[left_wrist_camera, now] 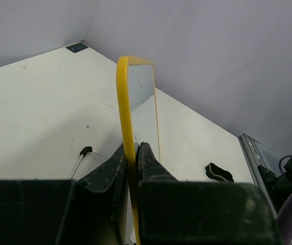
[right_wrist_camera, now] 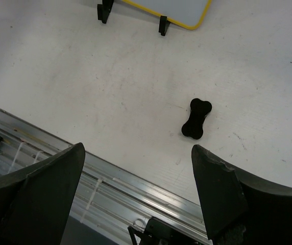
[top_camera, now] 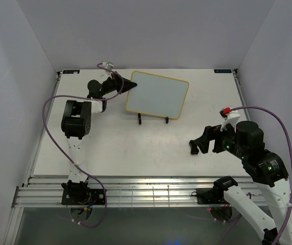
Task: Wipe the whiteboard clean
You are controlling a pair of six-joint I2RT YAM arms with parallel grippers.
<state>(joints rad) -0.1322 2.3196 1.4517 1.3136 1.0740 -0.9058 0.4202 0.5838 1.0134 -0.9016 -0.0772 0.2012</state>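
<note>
Whiteboard (top_camera: pixel 157 95): judged light, thin and stiff, with a glossy face likely to be slippery under a pad. It is best taken by the frame edge, and my left jaws are closed there, pinching the yellow rim at its left side. It leans tilted on a black wire stand (top_camera: pixel 152 120) at the far middle of the tabletop (top_camera: pixel 136 153), and I judge it liable to tip if pushed hard. Rounded corners, yellow-tan frame, white face; no writing visible from above. My right jaws stand wide apart, holding nothing, above the near right tabletop, with the black bone-shaped eraser (right_wrist_camera: pixel 196 118) lying below.
</note>
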